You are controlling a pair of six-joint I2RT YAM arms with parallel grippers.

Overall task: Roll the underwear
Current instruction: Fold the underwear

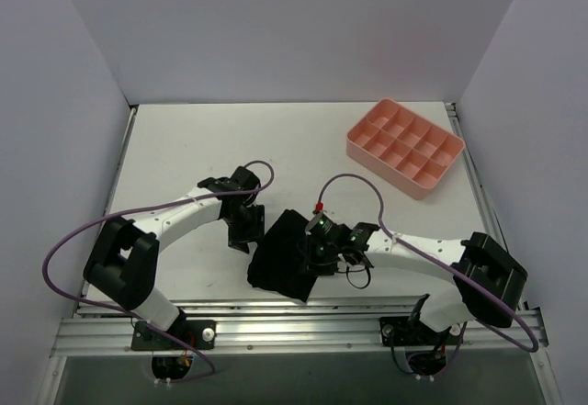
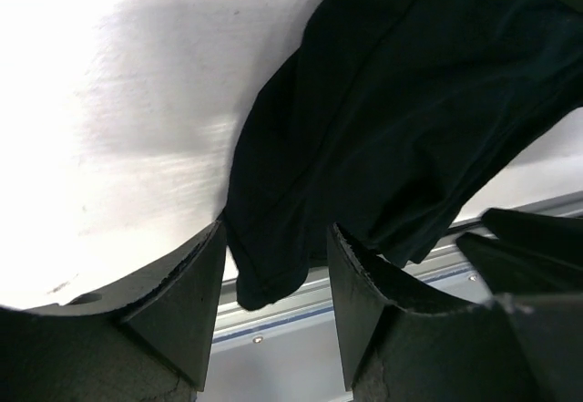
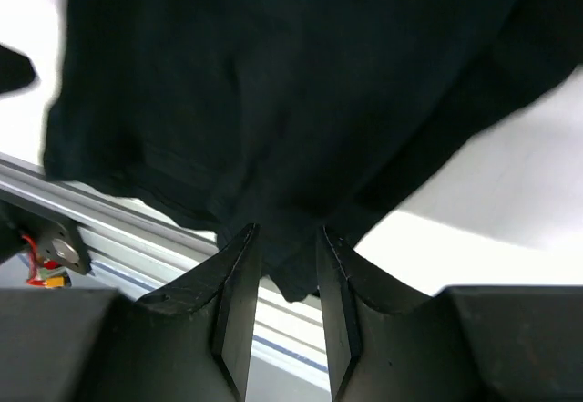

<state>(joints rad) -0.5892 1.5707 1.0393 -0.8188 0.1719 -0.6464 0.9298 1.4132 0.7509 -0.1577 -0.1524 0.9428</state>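
1. Pale walls (image 1: 276, 28) box in a white surface (image 1: 184, 139). Its nearest part is the metal rail (image 1: 294, 327) along the edge where both arms are bolted.
2. Just past that rail lies the underwear (image 1: 280, 258), a rumpled black patch between the two arms. Its near hem hangs slightly over the edge. It is not yet rolled, and no tight tube shows in any view.
3. The right end effector (image 3: 287, 238) comes at the near-right hem. Its fingers are closing towards a small fold of cloth, which lies beyond the tips. It looks about to pinch that fold, probably to lift the edge free so it can be turned over.
4. The left end effector (image 2: 277, 238) sits at the left side of the cloth with its fingers spread wide. A corner of the hem hangs loosely in the gap, touching neither pad firmly. My guess is that it is lined up to take this corner, so both ends of one edge are held and the roll starts straight.
5. The cloth is thin and limp, so a single-point hold would likely let it sag and twist. That would explain the arms flanking it.
6. Farther back on the right, well apart from the work, stands a pink compartment tray (image 1: 390, 171). Nothing shows in its cells.
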